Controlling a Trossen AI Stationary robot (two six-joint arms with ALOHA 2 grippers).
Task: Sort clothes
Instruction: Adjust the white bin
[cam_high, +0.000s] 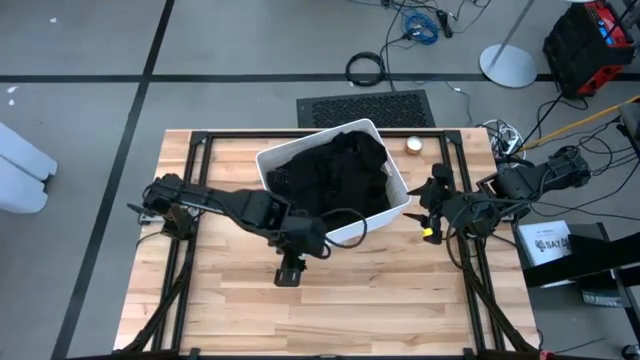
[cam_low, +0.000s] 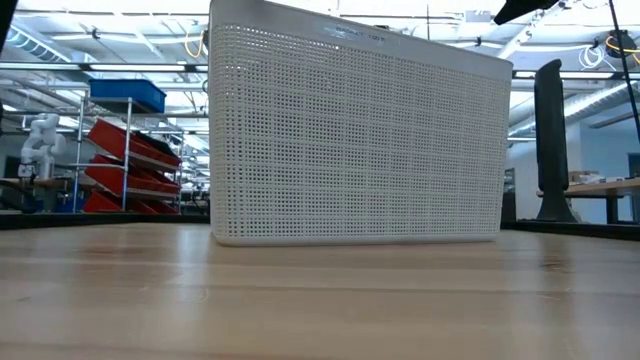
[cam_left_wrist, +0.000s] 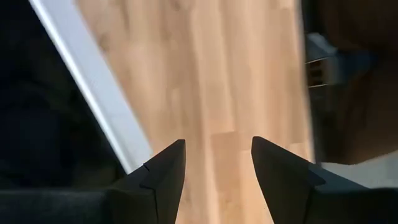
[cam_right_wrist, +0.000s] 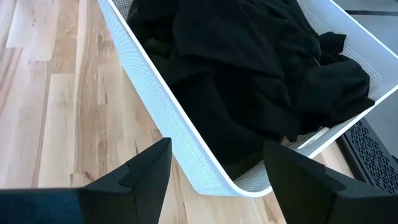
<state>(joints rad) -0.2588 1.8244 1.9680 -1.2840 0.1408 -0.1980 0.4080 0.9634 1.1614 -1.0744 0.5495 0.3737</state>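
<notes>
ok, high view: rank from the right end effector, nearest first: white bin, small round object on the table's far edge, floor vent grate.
From the right end effector, open, at the bin's right side:
1. White bin, right beside it, holding black clothes.
2. Small round object, on the table's far edge.
3. Floor vent grate, beyond the table.

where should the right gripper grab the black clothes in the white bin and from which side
Take a raised fold near the top middle of the heap of black fabric clothes, coming straight down from above. The white perforated plastic bin walls the heap in all round, so a sideways approach is blocked, and a bunched ridge gives the open right gripper something to pinch. It sits just outside the bin's rim.
</notes>
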